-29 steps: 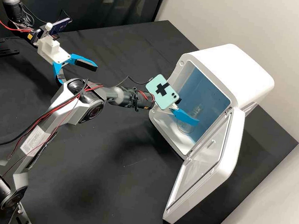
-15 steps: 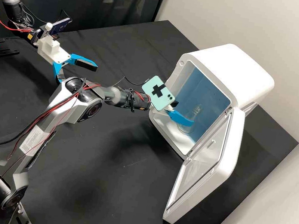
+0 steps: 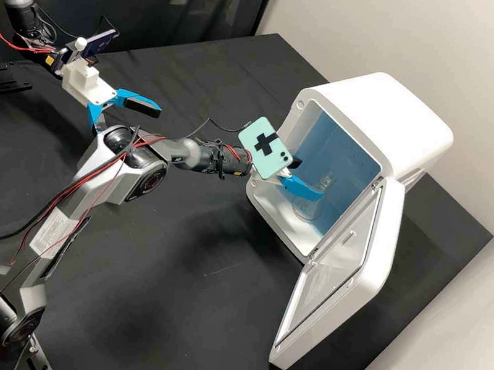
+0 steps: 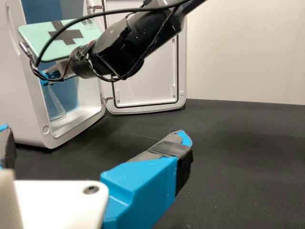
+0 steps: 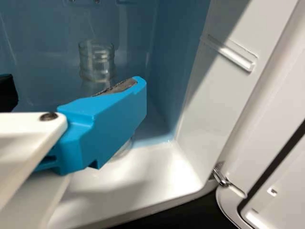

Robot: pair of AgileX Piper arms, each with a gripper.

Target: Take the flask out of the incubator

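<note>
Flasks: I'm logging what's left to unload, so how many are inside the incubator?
1. A clear flask stands upright on the incubator floor near the back wall, by the right pincer. That pincer hides some floor, so another could be hidden.

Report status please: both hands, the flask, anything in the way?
Right hand open, inside incubator, at flask. Left hand open above bench. Flask upright inside, not gripped. Door open, path looks clear.
</note>
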